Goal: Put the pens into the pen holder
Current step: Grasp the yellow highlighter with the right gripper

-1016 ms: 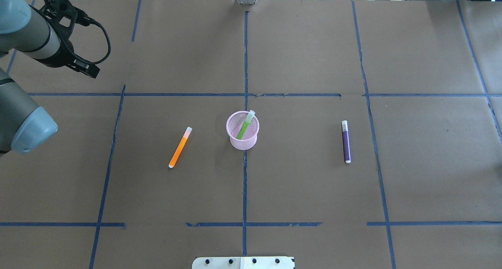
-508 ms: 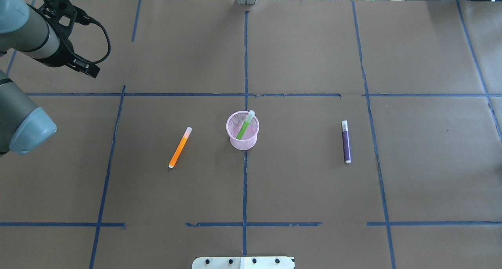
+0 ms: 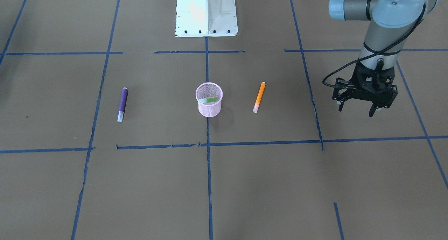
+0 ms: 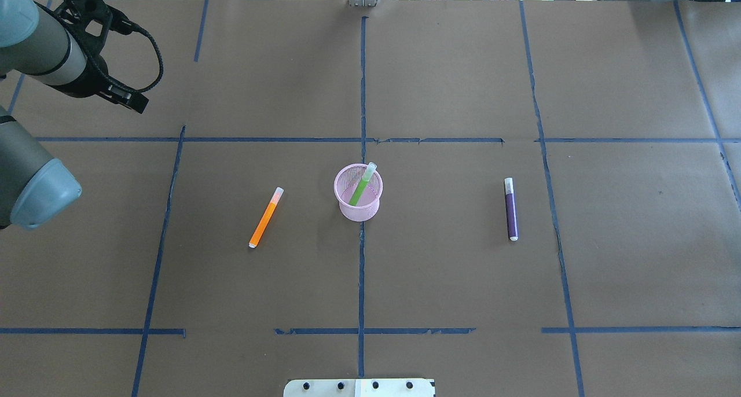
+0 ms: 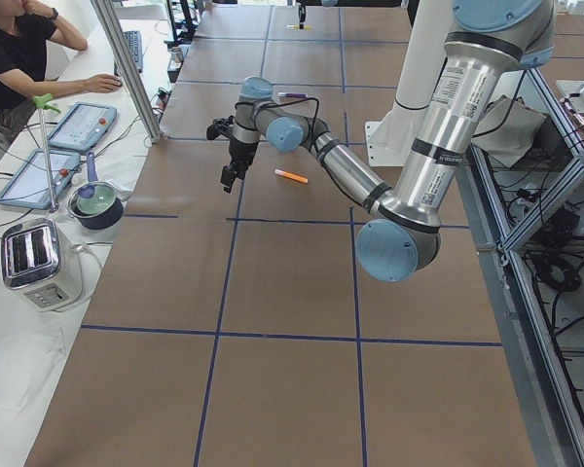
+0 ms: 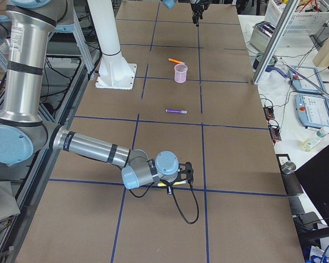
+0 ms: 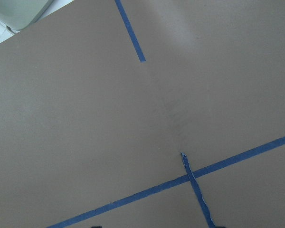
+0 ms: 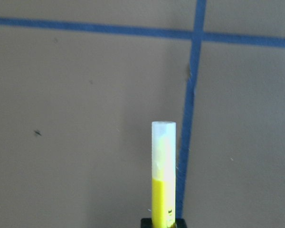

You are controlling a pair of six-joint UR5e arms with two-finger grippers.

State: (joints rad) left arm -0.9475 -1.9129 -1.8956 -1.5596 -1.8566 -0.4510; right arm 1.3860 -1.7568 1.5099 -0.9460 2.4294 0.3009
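Currently green pen (image 4: 362, 187) stands tilted inside pen holder (image 4: 358, 206) at bench (image 4: 463, 269) centre, pale cap end poking over rim on side away from robot. Orange pen (image 4: 266, 217) lies flat toward left end, near holder, not touching. Purple pen (image 4: 511, 210) lies flat toward right end, well apart from holder. Left claw (image 3: 356, 111) hangs released, empty, above bench toward far left corner. Right claw (image 6: 181, 175) sits low near right end of bench, grasping yellow pen (image 8: 163, 171), pale cap end sticking out ahead.
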